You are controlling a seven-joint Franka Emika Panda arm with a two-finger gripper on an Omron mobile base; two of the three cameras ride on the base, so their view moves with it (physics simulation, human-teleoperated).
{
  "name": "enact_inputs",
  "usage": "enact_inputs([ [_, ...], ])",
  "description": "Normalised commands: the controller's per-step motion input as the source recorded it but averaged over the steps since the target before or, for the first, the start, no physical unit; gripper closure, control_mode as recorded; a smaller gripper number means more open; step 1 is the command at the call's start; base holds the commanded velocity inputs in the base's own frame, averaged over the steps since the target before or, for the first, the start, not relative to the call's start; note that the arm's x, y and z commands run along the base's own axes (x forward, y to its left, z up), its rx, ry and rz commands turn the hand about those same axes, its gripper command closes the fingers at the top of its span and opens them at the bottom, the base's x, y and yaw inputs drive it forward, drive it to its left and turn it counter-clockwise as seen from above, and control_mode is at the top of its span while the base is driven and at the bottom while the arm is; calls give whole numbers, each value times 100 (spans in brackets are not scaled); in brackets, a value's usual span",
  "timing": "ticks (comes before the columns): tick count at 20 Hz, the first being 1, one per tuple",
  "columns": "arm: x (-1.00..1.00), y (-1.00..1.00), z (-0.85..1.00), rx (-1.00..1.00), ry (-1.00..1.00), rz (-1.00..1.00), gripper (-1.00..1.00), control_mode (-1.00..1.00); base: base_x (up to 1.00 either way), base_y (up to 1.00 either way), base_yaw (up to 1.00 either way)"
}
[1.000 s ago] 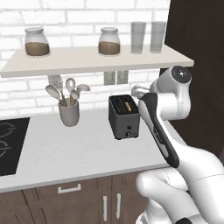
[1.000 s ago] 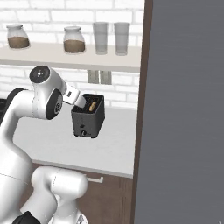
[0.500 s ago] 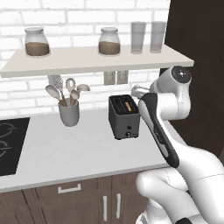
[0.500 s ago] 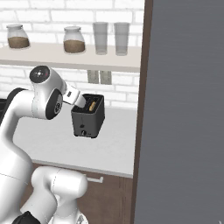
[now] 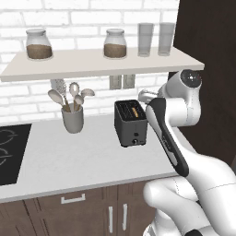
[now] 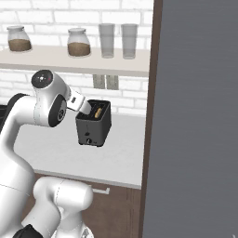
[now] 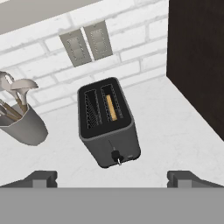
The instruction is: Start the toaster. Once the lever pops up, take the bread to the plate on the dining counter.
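Since the tool hangs spread wide and empty above the toaster, which stands on the counter with the bread sunk in one slot, bring one fingertip down squarely onto the lever on its narrow front face, pressing straight along its travel

A kitchen: hob, toaster, utensil crock (white brick wall behind).

No readable text, labels, brands, numbers or signs, toaster unmarked, shelf jars unlabelled, wall plates blank, utensil holder plain
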Motion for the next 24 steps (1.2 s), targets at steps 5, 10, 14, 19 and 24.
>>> enact_inputs([
  [5,0,0,0,0,0,0,-100,-100,0,0,0],
  [10,0,0,0,0,0,0,-100,-100,0,0,0],
  [14,0,0,0,0,0,0,-100,-100,0,0,0],
  [19,0,0,0,0,0,0,-100,-100,0,0,0],
  [24,0,0,0,0,0,0,-100,-100,0,0,0],
])
